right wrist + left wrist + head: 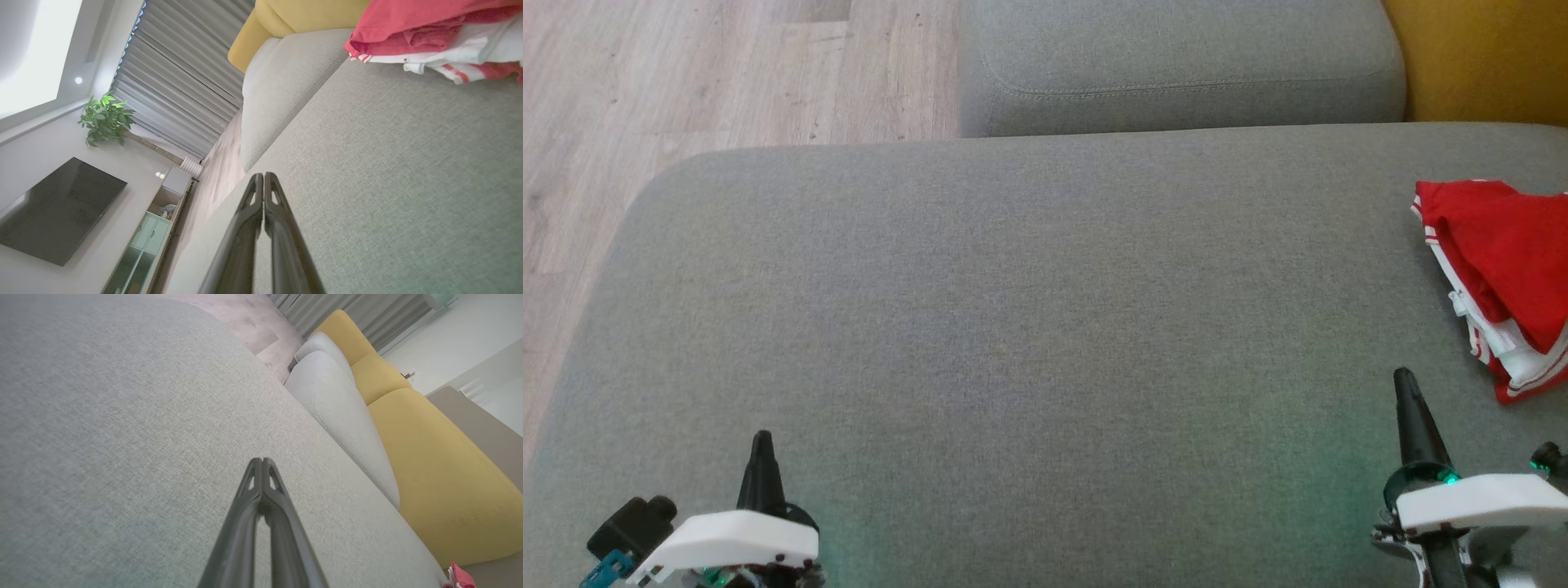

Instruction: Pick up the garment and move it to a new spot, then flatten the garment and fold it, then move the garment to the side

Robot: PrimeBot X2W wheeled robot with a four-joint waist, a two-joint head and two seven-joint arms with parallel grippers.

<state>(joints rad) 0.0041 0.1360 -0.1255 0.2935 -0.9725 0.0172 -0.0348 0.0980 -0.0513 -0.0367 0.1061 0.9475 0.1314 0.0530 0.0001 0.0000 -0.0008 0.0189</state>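
A red garment with white trim (1503,278) lies folded at the right edge of the grey sofa seat (1029,327); the picture's edge cuts off its right part. It also shows in the right wrist view as red and white folds (433,36) and as a small red corner (459,575) in the left wrist view. My right gripper (1405,380) hovers low at the lower right, shut and empty, a little short of the garment's near end. My left gripper (762,441) sits at the lower left, shut with nothing in it, far from the garment. Both pairs of fingertips (261,461) (263,176) press together.
A second grey cushion (1176,73) stands behind the seat, with a yellow cushion (1486,57) to its right. Wooden floor (686,82) lies to the left. The right wrist view shows a television (57,208), a cabinet (151,241) and a plant (104,120).
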